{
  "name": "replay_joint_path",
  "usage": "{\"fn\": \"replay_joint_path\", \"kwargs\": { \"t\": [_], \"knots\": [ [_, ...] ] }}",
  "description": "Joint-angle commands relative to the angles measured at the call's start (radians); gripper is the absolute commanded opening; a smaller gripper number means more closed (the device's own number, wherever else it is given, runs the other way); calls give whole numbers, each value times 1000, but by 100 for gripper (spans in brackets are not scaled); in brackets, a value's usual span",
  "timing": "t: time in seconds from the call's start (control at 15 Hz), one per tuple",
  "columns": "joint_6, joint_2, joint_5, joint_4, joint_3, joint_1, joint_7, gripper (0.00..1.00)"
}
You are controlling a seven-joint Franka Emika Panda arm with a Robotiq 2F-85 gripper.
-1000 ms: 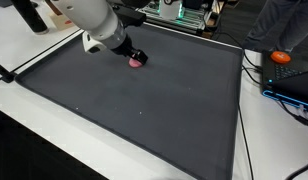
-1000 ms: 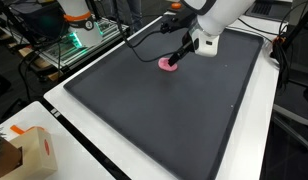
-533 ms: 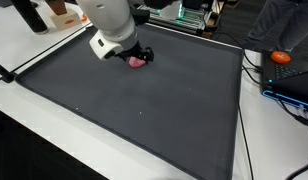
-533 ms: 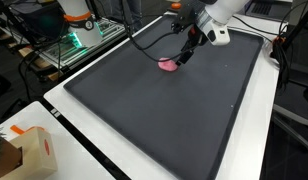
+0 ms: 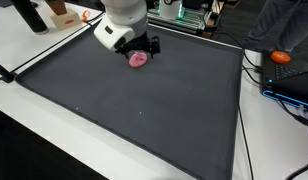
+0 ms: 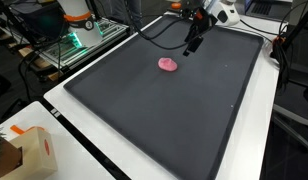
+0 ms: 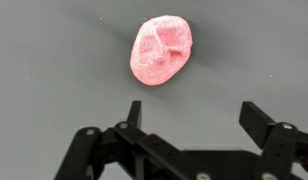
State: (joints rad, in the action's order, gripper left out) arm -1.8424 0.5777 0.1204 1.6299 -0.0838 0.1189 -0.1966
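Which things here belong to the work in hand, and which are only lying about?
In the work: small pink crumpled lump; open black fingers near it, not touching; dark grey mat underneath.
Lying about: orange round object; brown cardboard box.

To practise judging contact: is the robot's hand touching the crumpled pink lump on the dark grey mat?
Apart. The wrist view shows bare dark grey mat between the open hand and the crumpled pink lump.

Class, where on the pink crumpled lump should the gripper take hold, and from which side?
Probably across the narrower width of the pink lump, coming straight down: it lies low and alone on the mat, longer than wide. The open gripper hangs apart from it.
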Motion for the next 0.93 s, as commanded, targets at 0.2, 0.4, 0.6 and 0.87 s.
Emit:
{"fn": "replay_joint_path", "kwargs": {
  "t": [0.2,0.4,0.6,0.87],
  "knots": [
    [-7,-116,21,76,-14,5,-2,100],
    [5,-91,2,28,-18,-1,-5,100],
    [5,-104,2,34,-19,-1,-5,100],
    [1,-84,-36,37,-1,-10,86,100]
  ]
}}
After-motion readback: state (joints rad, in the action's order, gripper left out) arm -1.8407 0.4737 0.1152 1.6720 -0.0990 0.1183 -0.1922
